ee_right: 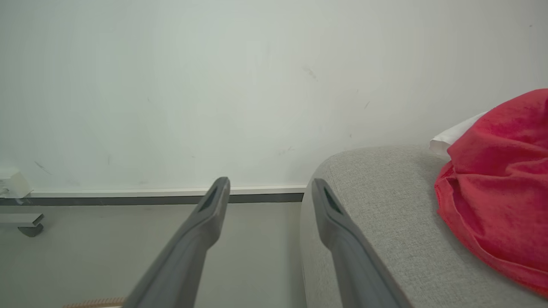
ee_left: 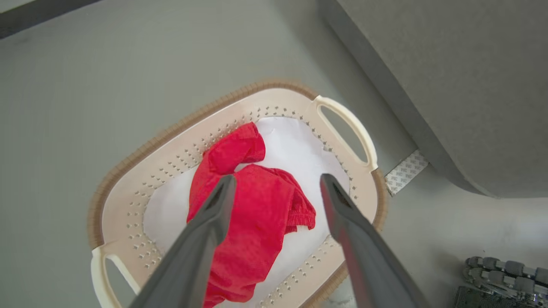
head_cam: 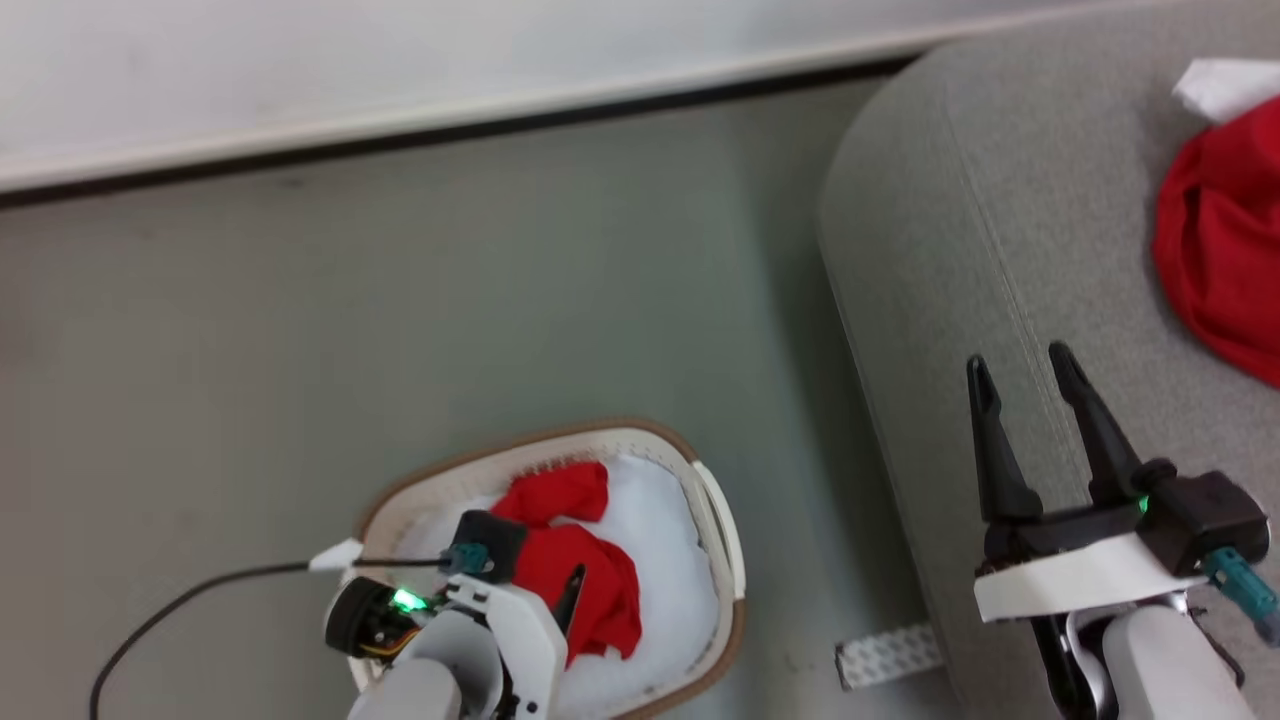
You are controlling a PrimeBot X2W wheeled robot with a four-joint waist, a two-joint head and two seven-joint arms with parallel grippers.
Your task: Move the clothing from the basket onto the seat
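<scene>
Dark fingers [ee_left: 201,239] of the left gripper [ee_left: 278,179] hang spread as wide as they go, holding nothing, directly above a crumpled red garment [ee_left: 252,214] lying in the middle of the basket [ee_left: 162,154]. The garment rests on a white lining cloth [ee_left: 295,145] that covers the basket's bottom. The basket stands on the grey floor [head_cam: 500,300], just beside the broad arm of the seat [head_cam: 1000,250], where a second red garment [head_cam: 1215,250] with a white sleeve [head_cam: 1225,85] already lies. The right gripper [head_cam: 1018,358] hovers over the seat's arm, jaws equally wide and empty. The step in hand appears to be the reach for the last red piece. It would go best with a straight descent onto the thick bunched fold at the garment's centre, the fingers straddling that ridge and not its thin edge. The tips should stop short of the lining, since a deep pinch would likely drag the white cloth up too. Once closed, a lift well clear of the perforated wall and handle should come before any swing toward the seat, lest trailing fabric snag the rim.
</scene>
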